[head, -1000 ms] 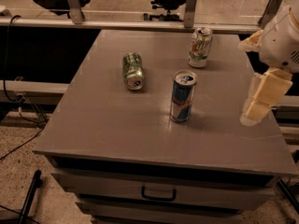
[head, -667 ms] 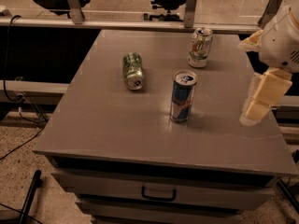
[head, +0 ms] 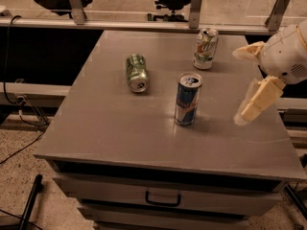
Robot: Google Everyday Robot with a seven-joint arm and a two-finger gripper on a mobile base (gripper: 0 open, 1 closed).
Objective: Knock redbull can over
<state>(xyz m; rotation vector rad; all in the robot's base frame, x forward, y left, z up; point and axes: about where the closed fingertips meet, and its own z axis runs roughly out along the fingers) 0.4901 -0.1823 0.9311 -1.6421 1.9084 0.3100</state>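
In the camera view we see the slim blue-and-silver redbull can standing upright on the grey desk. It is picture-left of the cream pincer, near but apart. The pincer is parted.

Open worktop lies between the redbull can and the tool hanging to its right. The toppled green can on the left and the upright white-and-green can behind stand well apart from it.

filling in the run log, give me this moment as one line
task: not yet done | redbull can: upright, untouched | gripper: right of it, apart, above table | green can: on its side | white-and-green can: upright, behind
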